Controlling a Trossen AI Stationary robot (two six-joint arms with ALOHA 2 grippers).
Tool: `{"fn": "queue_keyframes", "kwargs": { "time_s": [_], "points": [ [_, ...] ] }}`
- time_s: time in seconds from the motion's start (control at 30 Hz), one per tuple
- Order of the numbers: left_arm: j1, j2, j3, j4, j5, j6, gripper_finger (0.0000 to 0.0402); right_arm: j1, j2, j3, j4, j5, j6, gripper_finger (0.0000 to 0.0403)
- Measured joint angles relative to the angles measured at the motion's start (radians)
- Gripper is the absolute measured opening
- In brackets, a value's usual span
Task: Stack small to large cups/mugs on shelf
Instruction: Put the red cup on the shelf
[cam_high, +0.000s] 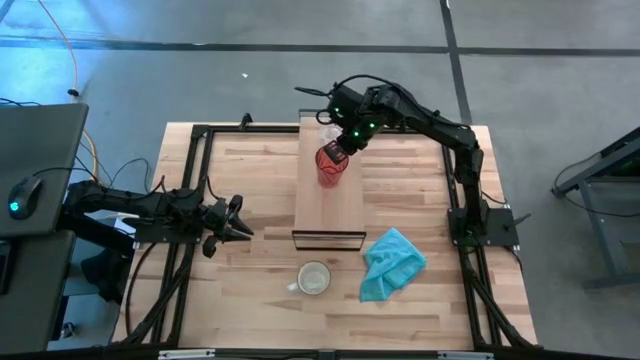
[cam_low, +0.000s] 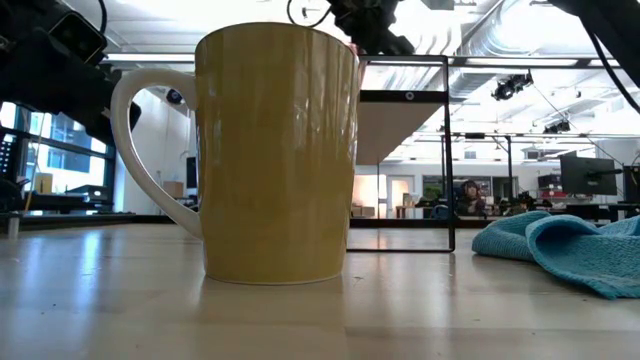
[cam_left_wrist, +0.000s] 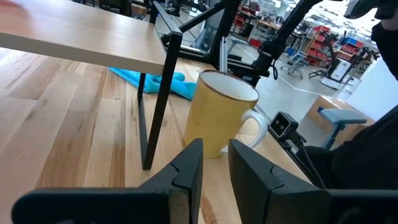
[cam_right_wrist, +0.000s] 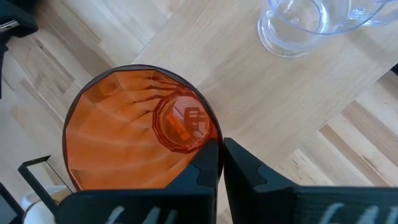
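Observation:
The red translucent cup (cam_high: 329, 166) is over the far half of the light-wood shelf (cam_high: 345, 205), with my right gripper (cam_high: 343, 146) shut on it from above. The tiny clear glass (cam_right_wrist: 297, 25) stands on its base on the shelf just beyond the cup. On the tabletop in front of the shelf's near end, the yellow handled mug (cam_high: 314, 278) stands upright on its base. My left gripper (cam_high: 243, 229) waits low at the table's left, narrowly open and pointing toward the mug (cam_left_wrist: 221, 112). My right gripper (cam_right_wrist: 221, 149) pinches the red cup's rim (cam_right_wrist: 210, 132), one finger inside the cup and one finger (cam_right_wrist: 252, 167) outside the wall. It comes from above, pointing down. The cup opens upward, slightly tilted. Whether its base rests on the shelf, I cannot tell.
A crumpled teal cloth (cam_high: 392, 262) lies on the tabletop right of the mug. The shelf's dark frame legs (cam_left_wrist: 158, 99) stand at its near end. Black rails border the table. Bare planks stretch between my left gripper and the shelf.

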Motion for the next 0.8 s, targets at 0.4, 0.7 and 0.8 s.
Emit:
{"fn": "queue_keyframes", "kwargs": {
  "time_s": [0.4, 0.7, 0.8],
  "points": [
    [0.000, 0.000, 0.000, 0.000, 0.000, 0.000, 0.0067, 0.000, 0.019, -0.001, -0.009, -0.002, -0.001, 0.0000],
    [0.000, 0.000, 0.000, 0.000, 0.000, 0.000, 0.0067, 0.000, 0.021, -0.001, -0.007, -0.025, 0.000, 0.0000],
    [0.000, 0.000, 0.000, 0.000, 0.000, 0.000, 0.0067, 0.000, 0.021, -0.001, -0.004, -0.027, 0.001, 0.0003]
  ]
}}
